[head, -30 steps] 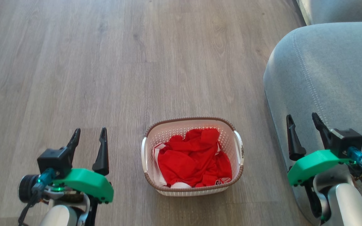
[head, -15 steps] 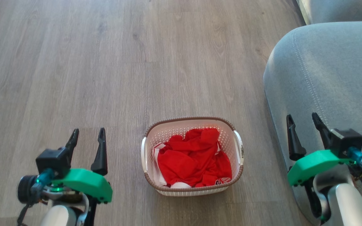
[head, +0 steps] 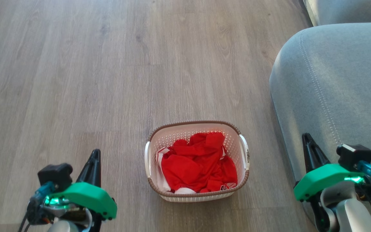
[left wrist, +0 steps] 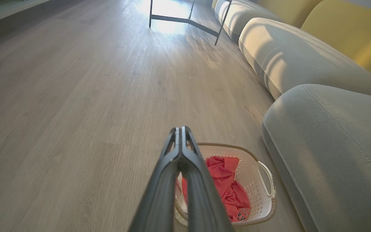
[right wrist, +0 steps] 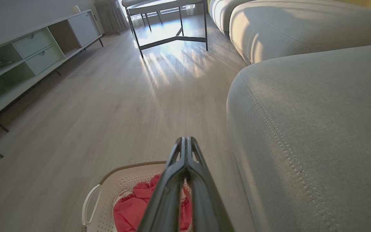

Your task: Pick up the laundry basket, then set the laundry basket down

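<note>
The laundry basket (head: pixel 233 141) stands on the wood floor between my arms, white and perforated, with a brown braided rim, white side handles and red-and-white clothing (head: pixel 198 164) inside. My left gripper (head: pixel 94 154) is shut and empty, well left of the basket and apart from it. My right gripper (head: pixel 307 138) is also shut and empty, to the basket's right, in front of the sofa. The left wrist view has the basket (left wrist: pixel 253 161) beyond my closed left gripper (left wrist: pixel 180 130). The right wrist view has the basket (right wrist: pixel 121 180) below my closed right gripper (right wrist: pixel 185 140).
A grey sofa (head: pixel 340 80) fills the right side, close to the basket and my right arm. Farther off stand a metal-legged table (right wrist: pixel 169 29) and a low cabinet (right wrist: pixel 34 51) along the left wall. Bare wood floor (head: pixel 108 64) stretches ahead and to the left.
Both grippers have gone from open to shut. Both have also dropped lower in the head view. The basket has not moved.
</note>
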You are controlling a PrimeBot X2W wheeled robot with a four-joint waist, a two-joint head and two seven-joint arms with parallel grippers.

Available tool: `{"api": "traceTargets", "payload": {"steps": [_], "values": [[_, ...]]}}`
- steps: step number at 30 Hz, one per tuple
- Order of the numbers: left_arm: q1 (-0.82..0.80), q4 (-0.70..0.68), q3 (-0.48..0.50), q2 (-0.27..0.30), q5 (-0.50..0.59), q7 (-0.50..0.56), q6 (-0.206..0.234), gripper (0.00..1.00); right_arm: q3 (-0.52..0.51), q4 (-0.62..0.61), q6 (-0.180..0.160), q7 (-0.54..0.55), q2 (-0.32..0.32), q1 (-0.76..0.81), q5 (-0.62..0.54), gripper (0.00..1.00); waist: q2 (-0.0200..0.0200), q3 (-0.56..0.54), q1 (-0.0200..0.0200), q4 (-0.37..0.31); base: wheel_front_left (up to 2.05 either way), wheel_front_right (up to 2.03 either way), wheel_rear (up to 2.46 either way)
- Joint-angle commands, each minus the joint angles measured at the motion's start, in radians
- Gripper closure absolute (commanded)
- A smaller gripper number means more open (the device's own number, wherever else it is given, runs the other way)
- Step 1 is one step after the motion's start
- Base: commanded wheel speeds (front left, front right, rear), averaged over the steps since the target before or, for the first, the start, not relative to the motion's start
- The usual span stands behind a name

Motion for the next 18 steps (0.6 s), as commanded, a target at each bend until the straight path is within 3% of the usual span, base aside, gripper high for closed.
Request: {"api": "traceTargets", "payload": {"steps": [1, 18], "values": [[-0.047, -0.021, 0.030, 0.002, -0.031, 0.001, -0.008, 1.00, -0.008, -0.025, -0.001, 0.005, -0.008, -0.039, 0.035, 1.00, 0.0000, -0.001, 0.0000, 0.000, 0.00, 0.00, 0.00], [-0.064, 0.020, 0.072, -0.014, -0.197, 0.015, -0.046, 1.00, -0.020, -0.008, -0.001, 0.025, -0.010, -0.041, 0.225, 1.00, 0.0000, -0.006, 0.0000, -0.002, 0.00, 0.00, 0.00]]}}
